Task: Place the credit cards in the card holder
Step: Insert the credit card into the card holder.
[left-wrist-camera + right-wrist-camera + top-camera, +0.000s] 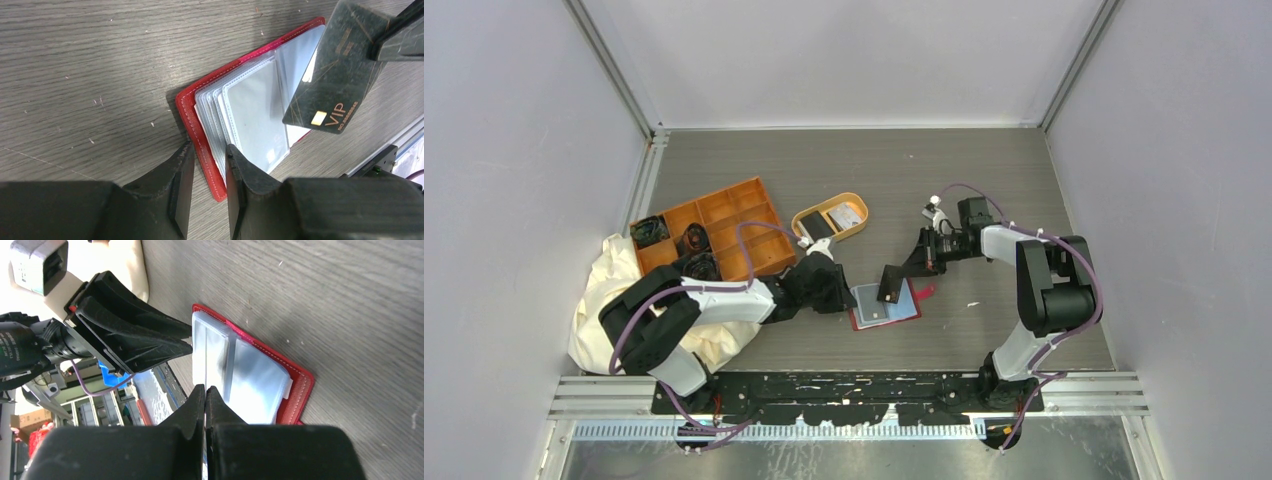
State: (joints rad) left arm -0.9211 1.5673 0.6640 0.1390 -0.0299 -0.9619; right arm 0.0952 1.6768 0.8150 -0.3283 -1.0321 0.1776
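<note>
The red card holder lies open and flat on the table, its grey-clear sleeves up; it also shows in the left wrist view and the right wrist view. My left gripper has its jaws a narrow gap apart, straddling the holder's left edge, one fingertip on the sleeves. My right gripper is shut on a black VIP credit card, held tilted just above the holder's right half. Two more cards lie in the oval tan dish.
The oval tan dish stands behind the holder. An orange compartment tray with dark items is at the back left. A cream cloth lies under the left arm. The table's front rail runs near the arm bases.
</note>
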